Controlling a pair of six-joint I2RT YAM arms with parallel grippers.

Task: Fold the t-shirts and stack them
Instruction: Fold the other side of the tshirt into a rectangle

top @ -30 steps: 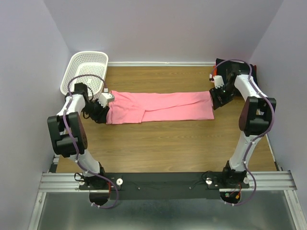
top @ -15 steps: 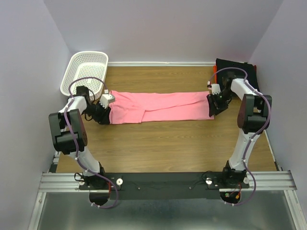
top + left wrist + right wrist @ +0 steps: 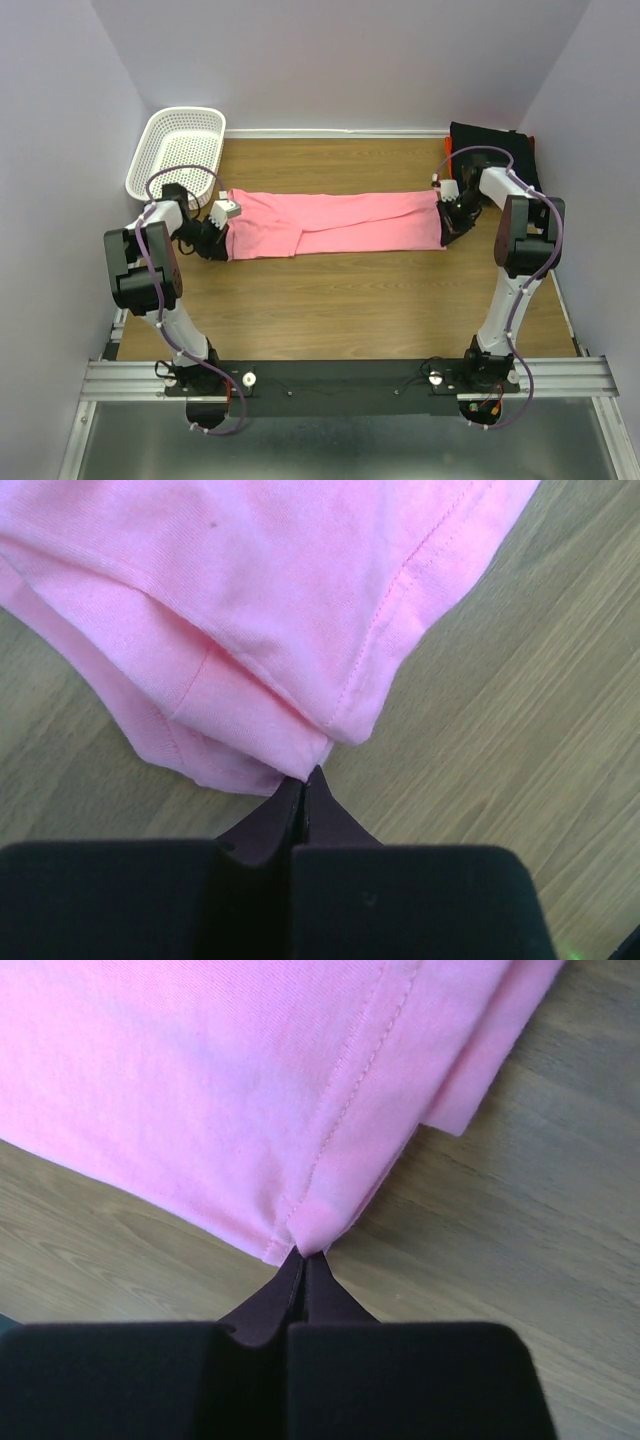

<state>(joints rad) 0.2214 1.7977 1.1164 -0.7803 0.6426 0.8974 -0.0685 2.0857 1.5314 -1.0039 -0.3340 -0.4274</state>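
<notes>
Right wrist view shows my right pincer (image 3: 304,1260) pinching the pink t-shirt (image 3: 250,1090) hem just ahead. My left pincer (image 3: 304,780), pressed together, touches its other end. Only the top external view shows the black t-shirt (image 3: 495,140) beyond my right pincer.

We see the folded t-shirt (image 3: 335,223) lying across the bench (image 3: 340,300) from 9 to 3 o'clock, with the left pincer (image 3: 222,232) at its 9 o'clock end and the right pincer (image 3: 443,215) at its 3 o'clock end. A basket (image 3: 180,150) sits at 10 o'clock, and another t-shirt (image 3: 500,140) lies at 2 o'clock.
</notes>
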